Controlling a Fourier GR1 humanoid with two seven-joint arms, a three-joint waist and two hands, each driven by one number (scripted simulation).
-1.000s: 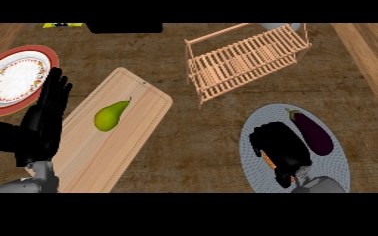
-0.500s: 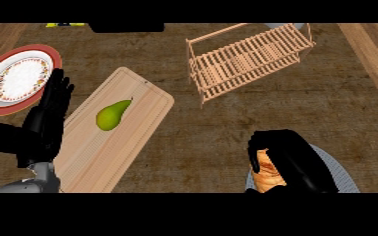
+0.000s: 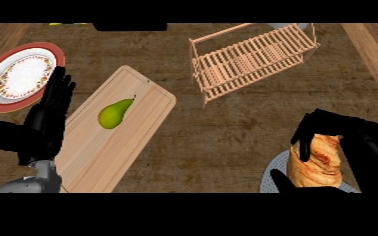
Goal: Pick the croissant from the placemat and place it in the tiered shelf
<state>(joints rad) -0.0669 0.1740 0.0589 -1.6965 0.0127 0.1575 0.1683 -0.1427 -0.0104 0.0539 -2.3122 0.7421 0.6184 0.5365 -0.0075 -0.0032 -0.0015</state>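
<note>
A golden croissant (image 3: 319, 161) shows at the lower right, with my right hand (image 3: 347, 135) curled round it, fingers over its top and thumb below. Beneath it lies the grey round placemat (image 3: 272, 176), mostly hidden by the hand and croissant. The wooden tiered shelf (image 3: 251, 60) stands at the upper middle right, well above and left of the croissant. My left hand (image 3: 46, 117) rests open at the left edge, fingers pointing up, touching nothing.
A wooden cutting board (image 3: 111, 130) lies diagonally at the left with a green pear (image 3: 113, 113) on it. A red-rimmed plate (image 3: 22, 75) sits at the far left, beside the left hand's fingertips.
My right hand closed on the croissant and lifted it, so it looms larger over the placemat. The purple eggplant seen on the placemat is now hidden. The left hand stayed put.
</note>
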